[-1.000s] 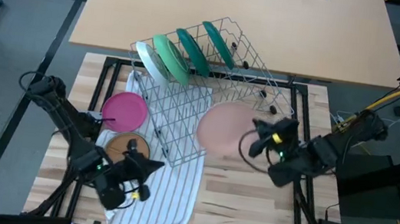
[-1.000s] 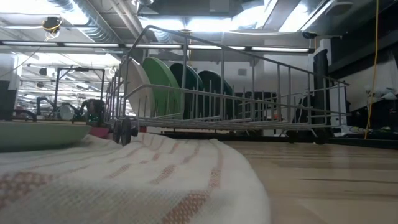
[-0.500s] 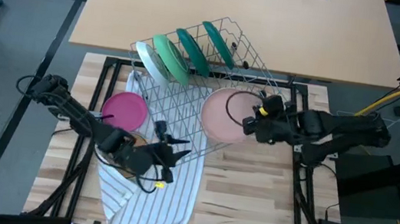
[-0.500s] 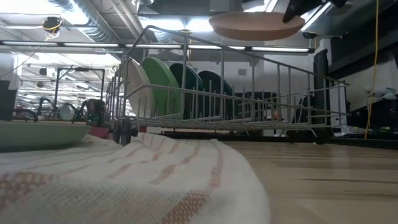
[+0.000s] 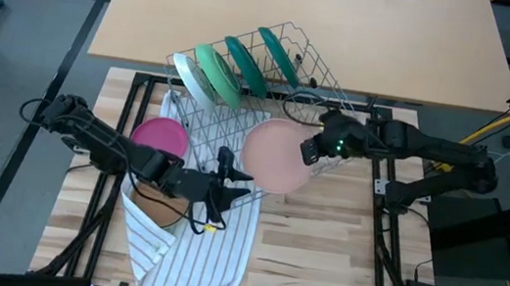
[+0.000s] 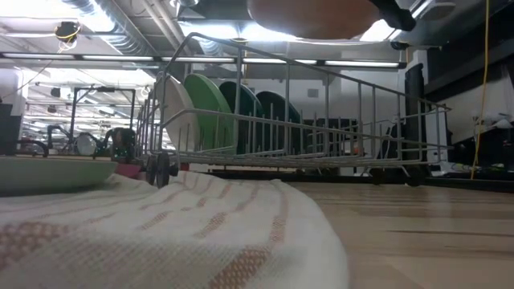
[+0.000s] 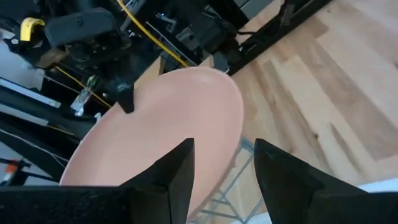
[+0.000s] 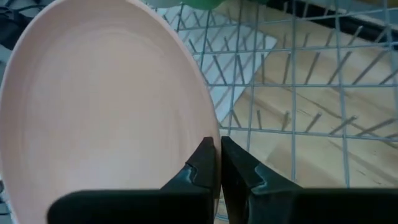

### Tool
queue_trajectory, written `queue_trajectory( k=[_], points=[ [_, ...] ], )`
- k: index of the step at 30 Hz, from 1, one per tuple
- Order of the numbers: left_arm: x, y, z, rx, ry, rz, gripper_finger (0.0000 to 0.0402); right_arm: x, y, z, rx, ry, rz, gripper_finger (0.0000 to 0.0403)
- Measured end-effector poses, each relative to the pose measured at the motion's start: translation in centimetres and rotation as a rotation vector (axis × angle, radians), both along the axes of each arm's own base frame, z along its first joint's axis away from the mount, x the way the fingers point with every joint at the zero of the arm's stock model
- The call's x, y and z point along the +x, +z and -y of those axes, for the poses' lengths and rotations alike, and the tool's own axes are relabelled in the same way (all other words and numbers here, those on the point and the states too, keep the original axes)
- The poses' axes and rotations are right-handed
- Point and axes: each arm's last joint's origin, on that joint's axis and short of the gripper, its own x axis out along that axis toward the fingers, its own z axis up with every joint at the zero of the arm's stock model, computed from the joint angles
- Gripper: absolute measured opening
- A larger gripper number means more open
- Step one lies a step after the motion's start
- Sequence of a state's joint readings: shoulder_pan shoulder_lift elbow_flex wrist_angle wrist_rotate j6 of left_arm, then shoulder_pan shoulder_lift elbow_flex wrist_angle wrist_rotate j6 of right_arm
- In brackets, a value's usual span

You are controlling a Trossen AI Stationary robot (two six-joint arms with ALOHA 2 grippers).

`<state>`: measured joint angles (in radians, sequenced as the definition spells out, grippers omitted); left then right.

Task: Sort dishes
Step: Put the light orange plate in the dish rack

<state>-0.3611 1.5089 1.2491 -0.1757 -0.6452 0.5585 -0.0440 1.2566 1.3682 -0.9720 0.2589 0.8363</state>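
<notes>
The peach-pink plate (image 5: 276, 157) is a thin, rigid plastic disc, judged light and non-fragile but smooth and apt to slip or pivot if pinched at one point only; the correct hold is on the rim, with one jaw on each face. The right gripper (image 5: 311, 149) has exactly that hold: its jaws are clamped on the plate's right edge, as the right wrist view confirms, with the plate (image 8: 106, 106) extending away from the closed fingertips. The plate is carried near-flat in the air above the near end of the wire rack (image 5: 289, 108), clear of the counter (image 5: 321, 241); in the low view its underside (image 6: 313, 16) shows above the rack's top wire. Because it hangs from one edge, it is likely to sag or swing during tilting, so any rotation toward upright should be slow. The left gripper (image 5: 238, 182) is positioned just left of and nearer than the plate, above the striped cloth (image 5: 192, 243), jaws apart and empty; the left wrist view shows its fingers (image 7: 171, 174) aimed at the plate's face without contact. The green plates (image 5: 235, 66) stand on edge in the far slots of the rack. The magenta plate (image 5: 159, 137) and the brown-orange dish (image 5: 156, 207) lie on the counter's left side, well apart from the right gripper.
</notes>
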Motion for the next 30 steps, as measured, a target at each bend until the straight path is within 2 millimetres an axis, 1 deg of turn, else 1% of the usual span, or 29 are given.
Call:
queue_trajectory(
  k=[8, 16, 20, 22, 24, 30],
  points=[
    [0.1, -0.1, -0.3, 0.085, -0.055, -0.041, 0.0155, 0.5, -0.4, 1.0, 0.058, 0.004, -0.005, 0.0016],
    [-0.1, -1.4, -1.9, 0.108, -0.042, -0.198, 0.0155, 2.1, -0.7, 0.9, 0.137, 0.072, 0.048, 0.0013],
    [-0.1, -1.4, -2.1, 0.113, -0.04, -0.209, 0.0149, 2.3, -0.9, 0.9, 0.149, 0.078, 0.04, 0.0015],
    [-0.1, -1.5, -2.1, 0.119, -0.041, -0.213, 0.0134, 2.4, -1.0, 0.9, 0.144, 0.084, 0.038, 0.0014],
    [-0.2, -1.5, -2.1, 0.119, -0.035, -0.216, 0.011, 2.4, -0.9, 0.9, 0.138, 0.09, 0.046, 0.0015],
    [-0.2, -1.5, -2.0, 0.135, -0.054, -0.226, 0.0019, 2.7, -0.5, 0.9, 0.117, 0.102, 0.092, 0.0038]
  ],
)
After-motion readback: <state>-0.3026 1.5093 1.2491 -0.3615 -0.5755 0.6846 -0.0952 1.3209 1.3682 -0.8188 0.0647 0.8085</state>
